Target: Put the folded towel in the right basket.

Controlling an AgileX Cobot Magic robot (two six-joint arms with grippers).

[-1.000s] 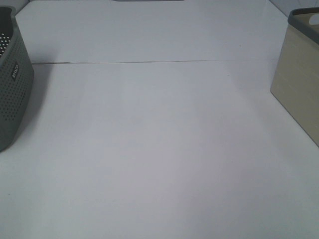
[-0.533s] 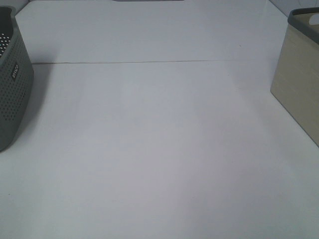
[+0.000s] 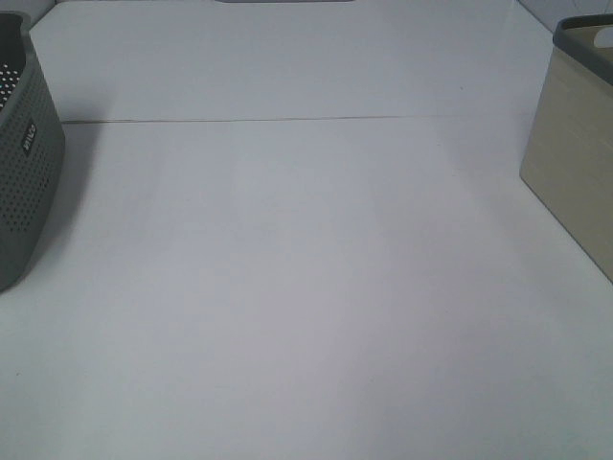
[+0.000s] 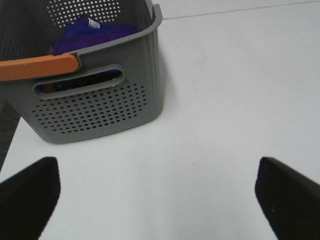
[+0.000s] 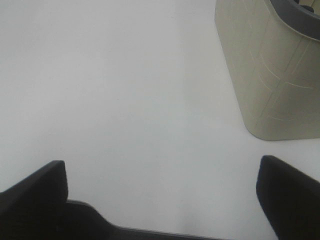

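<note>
A purple folded towel lies inside the grey perforated basket, which has an orange handle. That basket shows at the left edge of the exterior high view. The right basket is beige with a dark grey rim, and it also shows in the right wrist view. My left gripper is open and empty above the bare table in front of the grey basket. My right gripper is open and empty, beside the beige basket. Neither gripper shows in the exterior high view.
A white table with a thin seam line across its far part lies between the two baskets. The table's left edge and dark floor show beside the grey basket.
</note>
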